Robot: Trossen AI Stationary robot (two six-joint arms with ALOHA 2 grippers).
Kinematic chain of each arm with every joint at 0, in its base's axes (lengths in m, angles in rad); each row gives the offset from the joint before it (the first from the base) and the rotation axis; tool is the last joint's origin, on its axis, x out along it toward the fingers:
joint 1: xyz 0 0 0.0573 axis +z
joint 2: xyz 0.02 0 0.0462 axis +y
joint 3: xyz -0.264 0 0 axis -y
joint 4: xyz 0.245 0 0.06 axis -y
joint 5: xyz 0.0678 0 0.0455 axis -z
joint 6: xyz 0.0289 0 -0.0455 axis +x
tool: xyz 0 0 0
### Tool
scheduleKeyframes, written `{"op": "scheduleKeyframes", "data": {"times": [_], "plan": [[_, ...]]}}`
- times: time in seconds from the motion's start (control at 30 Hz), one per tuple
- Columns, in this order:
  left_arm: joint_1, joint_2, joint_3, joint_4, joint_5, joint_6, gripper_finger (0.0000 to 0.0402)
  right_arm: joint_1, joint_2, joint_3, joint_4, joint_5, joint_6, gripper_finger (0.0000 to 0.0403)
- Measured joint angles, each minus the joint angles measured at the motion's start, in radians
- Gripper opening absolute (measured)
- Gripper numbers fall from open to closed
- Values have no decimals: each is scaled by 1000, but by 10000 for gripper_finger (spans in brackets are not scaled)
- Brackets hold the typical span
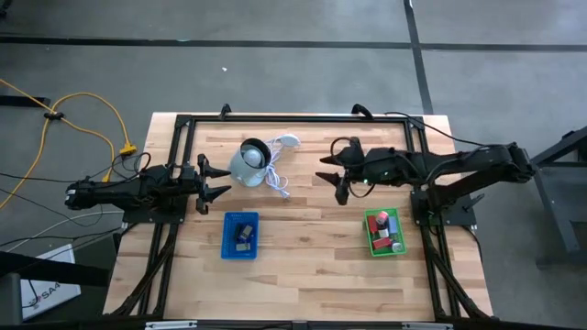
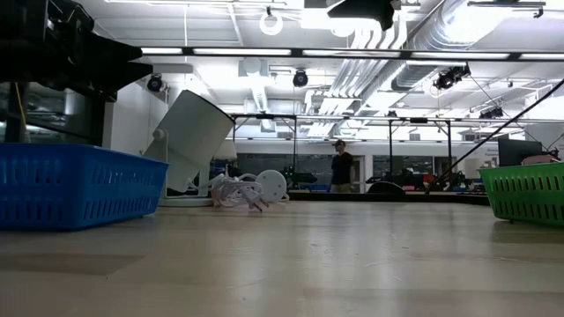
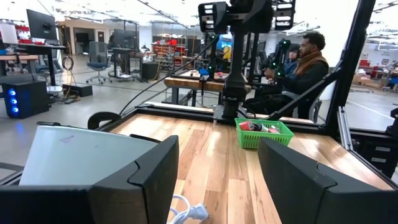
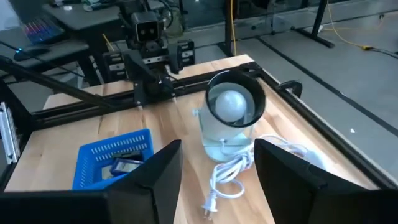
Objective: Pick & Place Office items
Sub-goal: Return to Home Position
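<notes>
- Two trays are sitting nearest the front edge: the blue tray at 8 o'clock from the table's middle, and the green bin at 4 o'clock.
- Most of the office items are lying piled in the green bin, with red, pink and teal bits showing. A few small dark and grey pieces are lying in the blue tray.
- Further in, the left gripper is hanging over the table at 10 o'clock, claw spread wide and gripping nothing.
- Across from it, the right gripper is hanging between 1 and 2 o'clock, claw also wide and carrying nothing.
- At 11 o'clock the grey-white round object is sitting tilted between the two grippers, with its white cord trailing beside it.
- Way back, a person is standing in the room beyond the table.
</notes>
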Motion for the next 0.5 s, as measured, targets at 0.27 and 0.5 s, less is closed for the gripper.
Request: {"op": "scheduleKeyframes", "data": {"times": [0.27, 0.5], "plan": [[0, 0, 0, 0, 0, 0, 212, -86, -80, -67, 13, -113, -17, 184], [0, 0, 0, 0, 0, 0, 212, -168, -247, -349, 236, -156, -9, 184]]}}
